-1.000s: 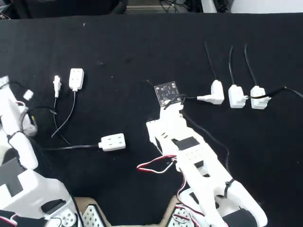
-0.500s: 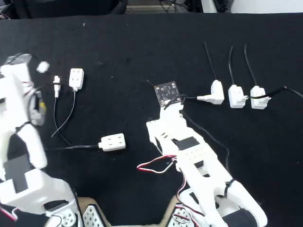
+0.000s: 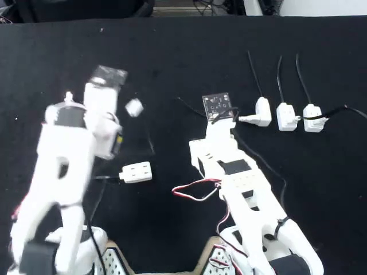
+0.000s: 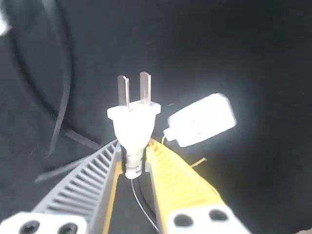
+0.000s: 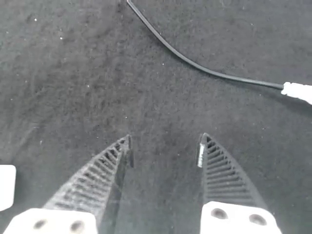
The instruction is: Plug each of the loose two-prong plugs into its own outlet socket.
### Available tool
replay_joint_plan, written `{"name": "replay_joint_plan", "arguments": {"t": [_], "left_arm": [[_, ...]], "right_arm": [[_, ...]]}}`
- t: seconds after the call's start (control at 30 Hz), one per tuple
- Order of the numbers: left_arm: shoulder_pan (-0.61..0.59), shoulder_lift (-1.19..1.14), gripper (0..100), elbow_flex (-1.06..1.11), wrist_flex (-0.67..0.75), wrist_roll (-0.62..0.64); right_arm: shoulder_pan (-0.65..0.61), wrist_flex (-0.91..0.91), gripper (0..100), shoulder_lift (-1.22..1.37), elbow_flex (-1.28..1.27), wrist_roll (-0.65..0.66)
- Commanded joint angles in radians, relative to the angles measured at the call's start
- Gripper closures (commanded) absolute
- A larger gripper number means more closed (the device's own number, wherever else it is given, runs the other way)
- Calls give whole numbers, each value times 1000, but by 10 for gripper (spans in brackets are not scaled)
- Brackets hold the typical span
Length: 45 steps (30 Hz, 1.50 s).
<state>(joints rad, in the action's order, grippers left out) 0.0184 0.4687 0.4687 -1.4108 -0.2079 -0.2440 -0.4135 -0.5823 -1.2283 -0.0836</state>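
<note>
In the left wrist view my left gripper is shut on a white two-prong plug, held off the black cloth with its prongs pointing away from the fingers. A blurred white block shows just beside the plug; I cannot tell what it is. From above, the left arm stretches over the table's left half, beside a white outlet socket. My right gripper hangs open over bare cloth near a thin black cable. Three white plug pieces lie in a row at the right.
The right arm lies across the table's middle, with its wrist board close to the row of plugs. Black cords run from those plugs toward the far edge. A small white tag dangles by the left arm. Red and white wires loop beside the right arm.
The left arm has swung from the table's left edge toward the middle, and now covers the spot where a plug and a second outlet lay. The right arm has shifted slightly right, toward the row of plugs.
</note>
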Motion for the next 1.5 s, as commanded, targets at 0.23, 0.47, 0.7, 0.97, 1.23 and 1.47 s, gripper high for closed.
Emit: {"name": "replay_joint_plan", "arguments": {"t": [0.23,0.47,0.7,0.97,1.23,1.47], "left_arm": [[306,199,965,387,399,63],[360,207,960,539,655,219],[467,207,822,579,738,272],[348,210,766,527,634,229],[133,199,766,552,410,-109],[19,198,766,702,594,-137]], "right_arm": [[20,-6,790,-39,61,-12],[109,-6,790,-39,64,-173],[115,-6,790,-39,64,-193],[114,-6,790,-39,64,-195],[-17,-8,790,-33,56,-195],[-66,-5,790,-33,38,-189]]}}
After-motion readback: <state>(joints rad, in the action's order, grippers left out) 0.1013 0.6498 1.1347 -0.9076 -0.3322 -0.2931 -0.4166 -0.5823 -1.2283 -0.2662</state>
